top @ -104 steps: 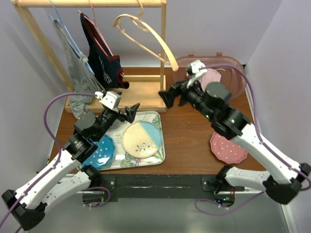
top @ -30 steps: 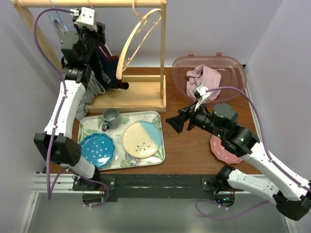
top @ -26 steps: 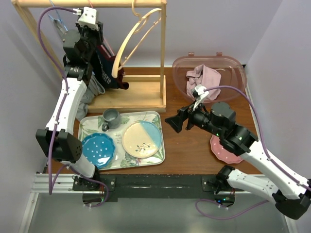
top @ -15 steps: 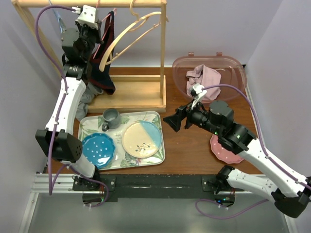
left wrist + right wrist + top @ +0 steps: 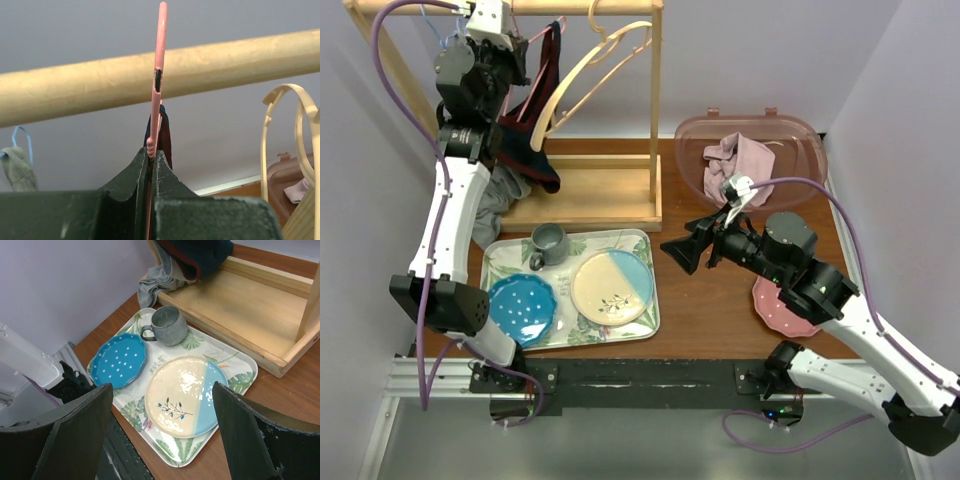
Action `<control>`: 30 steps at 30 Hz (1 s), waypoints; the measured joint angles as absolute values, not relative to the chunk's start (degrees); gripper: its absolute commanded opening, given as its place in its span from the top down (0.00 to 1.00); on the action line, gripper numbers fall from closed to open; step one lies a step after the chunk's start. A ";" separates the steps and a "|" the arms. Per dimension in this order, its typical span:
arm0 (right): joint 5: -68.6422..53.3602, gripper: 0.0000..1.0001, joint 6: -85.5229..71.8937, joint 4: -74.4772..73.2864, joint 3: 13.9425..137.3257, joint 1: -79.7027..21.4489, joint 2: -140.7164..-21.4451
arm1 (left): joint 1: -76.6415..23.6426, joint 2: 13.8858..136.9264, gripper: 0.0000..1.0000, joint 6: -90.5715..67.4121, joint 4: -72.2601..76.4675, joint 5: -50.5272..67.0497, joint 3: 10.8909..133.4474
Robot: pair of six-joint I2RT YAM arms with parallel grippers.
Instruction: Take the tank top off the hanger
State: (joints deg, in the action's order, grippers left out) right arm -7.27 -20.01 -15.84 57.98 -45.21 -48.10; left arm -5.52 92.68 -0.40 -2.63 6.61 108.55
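Navy tank top [image 5: 525,152] on pink hanger [image 5: 156,75]

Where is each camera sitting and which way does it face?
Top external: overhead from behind, looks down at the table; left arm, right arm show.
Left wrist: looks up at the rail; left jaws shut on the pink hanger.
Right wrist: looks down at the tray; open right jaws show.
Top and right wrist share the tray.

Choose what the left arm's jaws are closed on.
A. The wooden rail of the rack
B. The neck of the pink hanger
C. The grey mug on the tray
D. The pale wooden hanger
B: in the left wrist view the left gripper has its jaws pressed together on the pink hanger, just below the wooden rail.
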 measured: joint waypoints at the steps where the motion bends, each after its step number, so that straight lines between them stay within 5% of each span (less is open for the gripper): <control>1: -7.33 0.16 -20.12 -15.86 57.98 -45.23 -47.99 | -5.52 92.62 1.00 -0.95 -3.66 6.50 108.55; 30: -10.68 0.16 -21.43 -16.69 60.99 -45.21 -50.33 | -5.52 81.45 1.00 -6.50 -17.63 5.08 105.12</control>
